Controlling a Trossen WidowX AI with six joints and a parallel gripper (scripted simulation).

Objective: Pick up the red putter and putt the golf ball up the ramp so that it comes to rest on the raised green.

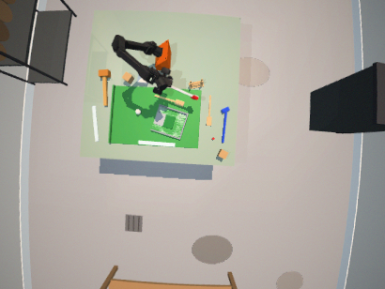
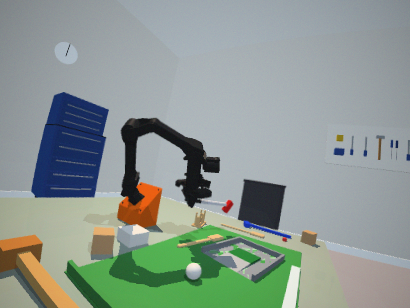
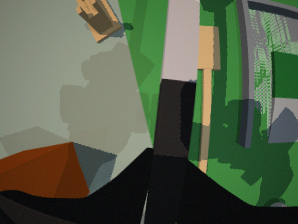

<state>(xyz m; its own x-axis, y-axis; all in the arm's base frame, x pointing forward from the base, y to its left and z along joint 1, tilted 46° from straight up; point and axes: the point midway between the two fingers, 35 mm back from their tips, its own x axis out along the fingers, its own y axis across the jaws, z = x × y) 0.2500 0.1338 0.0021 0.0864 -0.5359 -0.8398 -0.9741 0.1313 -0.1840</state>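
I see my gripper [image 2: 192, 200] pinching the red putter [image 2: 220, 204] by its dark handle, lifted in the air above the far edge of the green mat [image 2: 150, 280]. The golf ball [image 2: 193, 271] sits on the mat, near the grey ramp [image 2: 245, 255].

putter [image 2: 216, 203]: red head, held aloft | ball [image 2: 193, 271]: on green mat

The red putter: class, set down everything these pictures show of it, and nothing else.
The red putter has a small red head on a pale, slender shaft with a dark grip end. It hangs in the air, lying roughly level, lifted off the table above the far edge of the green mat. The black pincer is shut on its dark grip end; nothing else touches it. The head points away from the arm's orange base.
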